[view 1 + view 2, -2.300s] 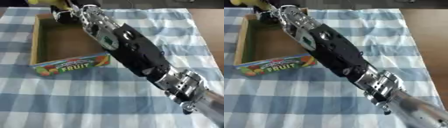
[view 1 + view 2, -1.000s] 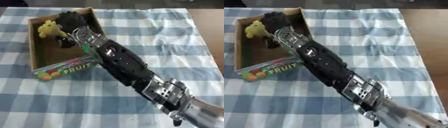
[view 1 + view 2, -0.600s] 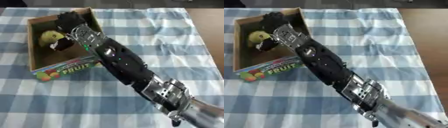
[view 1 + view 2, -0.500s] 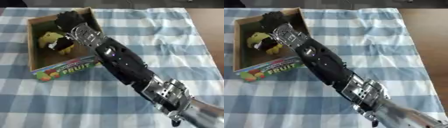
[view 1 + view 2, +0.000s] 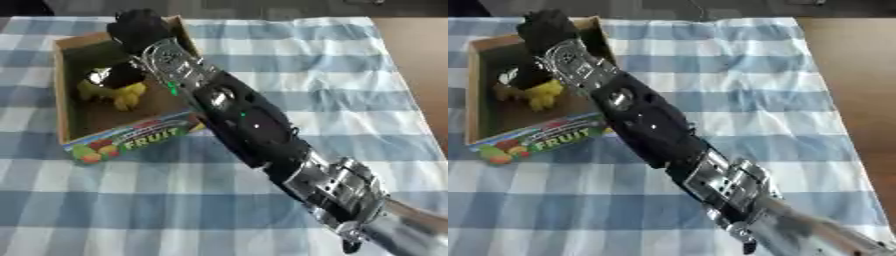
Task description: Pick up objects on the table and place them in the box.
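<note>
Robot hand (image 5: 137, 27), the right one, hangs above the far end of the cardboard box (image 5: 63, 75); its black fingers are bunched in a dark blur, so whether they are spread or curled cannot be told. Its black and silver arm (image 5: 254, 130) runs from the box's near right corner down to the lower right edge of the view. Inside the box, just below the robot hand and apart from it, lies a yellow toy (image 5: 112, 86) on the box floor. The box's near wall carries a fruit picture and the word FRUIT. Under the box, a blue and white checked cloth (image 5: 306, 60) covers the counter (image 5: 411, 60), whose bare brown wood shows far right of the box.
</note>
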Robot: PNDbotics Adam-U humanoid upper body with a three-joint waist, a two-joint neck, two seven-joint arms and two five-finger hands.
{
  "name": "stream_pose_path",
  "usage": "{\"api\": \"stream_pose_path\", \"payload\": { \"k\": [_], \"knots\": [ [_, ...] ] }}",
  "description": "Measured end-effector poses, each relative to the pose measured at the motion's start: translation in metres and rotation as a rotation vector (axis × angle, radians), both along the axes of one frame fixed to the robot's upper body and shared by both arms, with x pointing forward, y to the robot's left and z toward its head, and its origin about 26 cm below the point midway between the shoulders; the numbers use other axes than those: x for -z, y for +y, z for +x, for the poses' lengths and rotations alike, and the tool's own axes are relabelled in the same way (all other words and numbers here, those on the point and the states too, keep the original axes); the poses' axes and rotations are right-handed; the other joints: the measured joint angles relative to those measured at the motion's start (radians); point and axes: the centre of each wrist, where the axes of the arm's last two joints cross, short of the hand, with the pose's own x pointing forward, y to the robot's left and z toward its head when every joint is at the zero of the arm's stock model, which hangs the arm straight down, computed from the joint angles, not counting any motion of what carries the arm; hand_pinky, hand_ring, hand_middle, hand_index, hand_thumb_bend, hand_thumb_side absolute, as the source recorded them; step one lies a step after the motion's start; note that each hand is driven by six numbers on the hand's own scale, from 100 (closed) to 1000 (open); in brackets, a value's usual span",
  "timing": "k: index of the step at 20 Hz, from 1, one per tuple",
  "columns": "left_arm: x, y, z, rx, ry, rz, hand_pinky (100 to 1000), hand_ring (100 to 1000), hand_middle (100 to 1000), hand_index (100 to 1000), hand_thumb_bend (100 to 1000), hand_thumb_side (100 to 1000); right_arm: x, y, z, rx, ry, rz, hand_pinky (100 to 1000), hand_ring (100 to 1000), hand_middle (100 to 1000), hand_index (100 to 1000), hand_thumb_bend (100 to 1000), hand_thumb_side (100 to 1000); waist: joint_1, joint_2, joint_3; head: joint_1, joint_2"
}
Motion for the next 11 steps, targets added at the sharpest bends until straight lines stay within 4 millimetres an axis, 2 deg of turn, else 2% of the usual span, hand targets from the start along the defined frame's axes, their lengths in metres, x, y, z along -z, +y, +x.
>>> {"api": "stream_pose_path", "payload": {
  "k": [2, 3, 4, 11],
  "knots": [
    [0.000, 0.000, 0.000, -0.001, 0.001, 0.000, 665, 600, 611, 888, 100, 700, -0.014, -0.005, -0.008, -0.020, -0.030, 0.056, 772, 663, 520, 771, 374, 987, 0.000, -0.002, -0.006, 0.006, 0.000],
    [0.001, 0.000, 0.000, -0.001, 0.002, 0.000, 665, 600, 611, 888, 100, 700, -0.023, -0.009, -0.012, -0.028, -0.048, 0.084, 771, 641, 509, 769, 288, 975, 0.000, -0.003, -0.010, 0.009, 0.000],
    [0.001, 0.001, 0.000, -0.003, 0.004, 0.000, 665, 601, 611, 888, 100, 700, -0.031, -0.014, -0.018, -0.036, -0.070, 0.116, 771, 628, 502, 767, 242, 964, 0.000, -0.004, -0.014, 0.014, 0.000],
    [0.003, 0.001, -0.001, -0.011, 0.010, 0.000, 665, 601, 611, 887, 100, 698, -0.076, -0.053, -0.067, -0.097, -0.211, 0.380, 768, 573, 466, 754, 171, 935, 0.012, -0.010, -0.040, 0.047, 0.004]
  ]
}}
